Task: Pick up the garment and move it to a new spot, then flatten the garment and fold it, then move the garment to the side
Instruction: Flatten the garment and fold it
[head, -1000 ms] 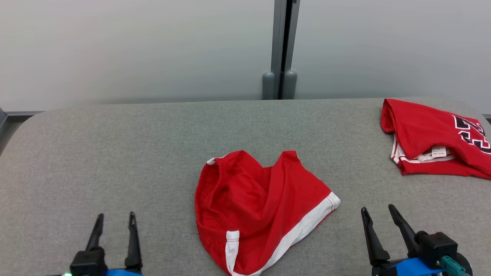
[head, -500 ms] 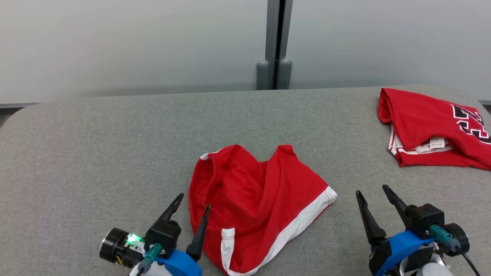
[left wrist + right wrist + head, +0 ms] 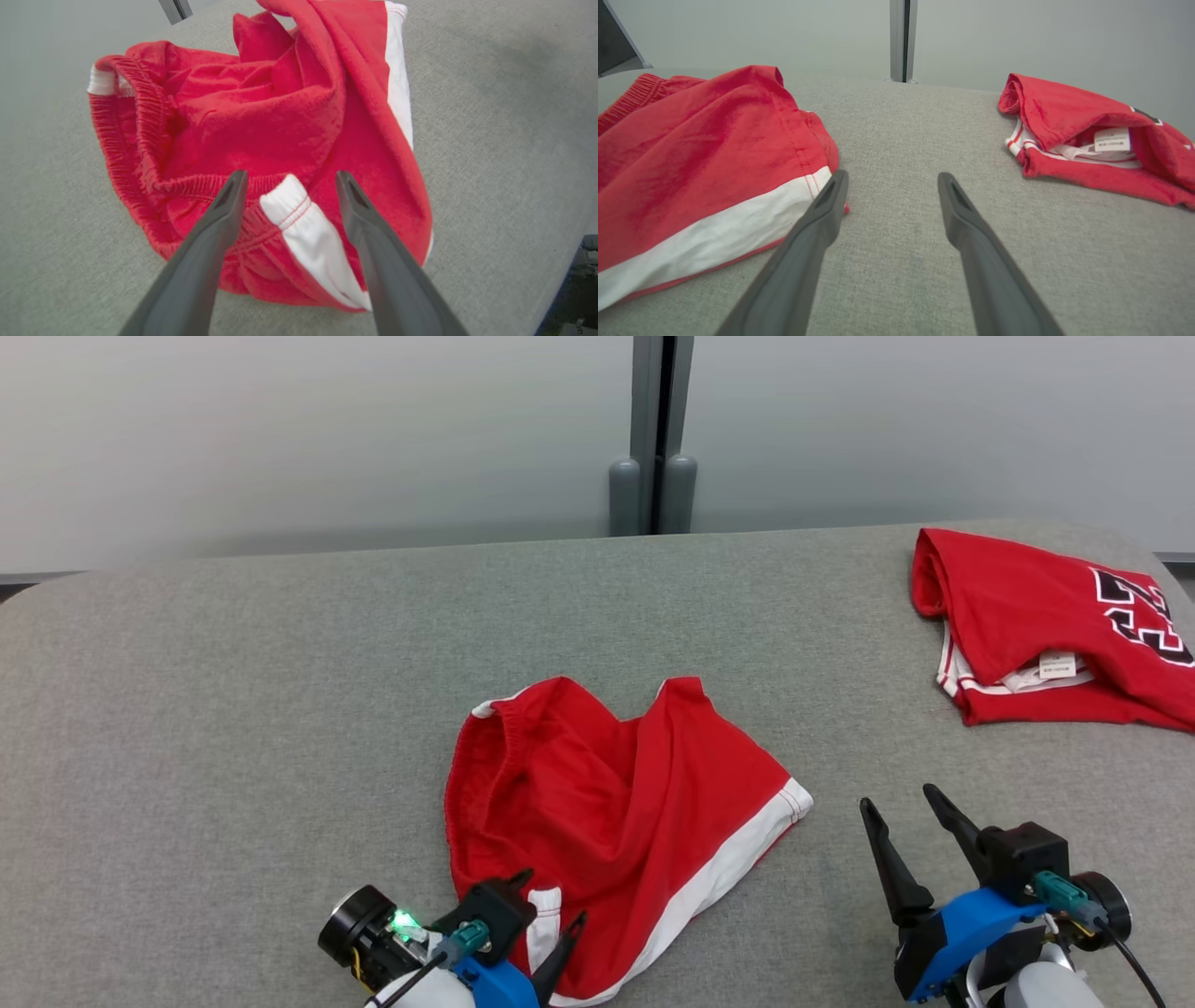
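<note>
the garment [image 3: 616, 821], a pair of red shorts, is found crumpled near the middle of the grey worktop [image 3: 233, 709], toward its near edge, heaped loosely with one leg twisted over the other. it is judged to be light, limp and in no way fragile: a soft, slightly fuzzy cloth that will sag and drape from any pinch, and that is likely to cling a little to the felt-like surface rather than slide. a gathered elastic waistband [image 3: 121, 135] is seen curling round one side, and a broad white stripe [image 3: 719, 882], edged with red stitching, is carried down the side to the hem. the best place to be taken hold of is judged to be the thick waistband where the white stripe ends, since the doubled, ribbed cloth there should be less apt to slip out than a single layer. the left gripper [image 3: 552, 896] is held right at that spot, its fingers [image 3: 205, 252] spread apart with the white band end between them and nothing yet pinched; whether the tips touch the cloth cannot be told. the right gripper [image 3: 898, 796] is poised just beside the striped hem, its fingers equally apart and empty, over bare worktop. well apart, at the far right, a folded red jersey [image 3: 1046, 644] with black-and-white numerals and a neck label is laid. behind, pale wall panels are divided by a grey post [image 3: 653, 429].
</note>
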Available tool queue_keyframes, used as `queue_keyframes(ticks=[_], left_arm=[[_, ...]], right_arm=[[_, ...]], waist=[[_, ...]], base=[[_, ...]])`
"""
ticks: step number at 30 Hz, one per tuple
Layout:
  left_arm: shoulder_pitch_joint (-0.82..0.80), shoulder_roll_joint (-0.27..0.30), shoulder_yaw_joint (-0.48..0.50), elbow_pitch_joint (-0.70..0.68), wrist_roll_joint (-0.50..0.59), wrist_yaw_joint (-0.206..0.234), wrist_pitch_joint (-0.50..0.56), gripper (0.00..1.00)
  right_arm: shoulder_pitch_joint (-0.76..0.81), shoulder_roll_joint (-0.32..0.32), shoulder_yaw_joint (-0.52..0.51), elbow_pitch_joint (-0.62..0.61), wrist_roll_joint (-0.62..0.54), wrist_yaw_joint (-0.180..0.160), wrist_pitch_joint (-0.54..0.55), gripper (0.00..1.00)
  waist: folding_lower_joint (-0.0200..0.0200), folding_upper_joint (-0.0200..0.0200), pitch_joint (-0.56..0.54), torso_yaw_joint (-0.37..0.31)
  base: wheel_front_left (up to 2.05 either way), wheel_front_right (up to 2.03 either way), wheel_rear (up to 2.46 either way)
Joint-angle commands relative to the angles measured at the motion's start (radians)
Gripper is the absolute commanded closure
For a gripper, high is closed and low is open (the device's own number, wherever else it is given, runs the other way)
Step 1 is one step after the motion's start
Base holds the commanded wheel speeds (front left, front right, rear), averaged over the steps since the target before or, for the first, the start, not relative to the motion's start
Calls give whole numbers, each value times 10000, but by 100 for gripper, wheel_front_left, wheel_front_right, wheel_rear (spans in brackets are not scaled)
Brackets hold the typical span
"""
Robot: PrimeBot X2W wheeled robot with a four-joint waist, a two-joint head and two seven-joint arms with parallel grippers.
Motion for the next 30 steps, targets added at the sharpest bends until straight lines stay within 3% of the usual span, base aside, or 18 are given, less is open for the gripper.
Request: queue_keyframes(ticks=[1,11,21,30], left_arm=[[-236,93,-167,8,-183,-7,125,0],[-457,671,-868,205,-964,-7,1532,0],[-238,880,-940,-136,-1069,142,1670,0],[-1054,559,-1498,-207,-818,43,1232,0]], right_arm=[[-179,-58,32,88,48,2,-79,0],[-476,-193,188,669,71,2,-226,0],[-1164,-478,1266,1568,267,2,-68,0],[-2136,-802,2810,2834,900,2,29,0]], waist=[[-1,-1,-16,-29],[-1,-1,-62,18],[-1,-1,-41,341],[-1,-1,40,627]], base=[[0,0,0],[0,0,0],[0,0,0],[0,0,0]])
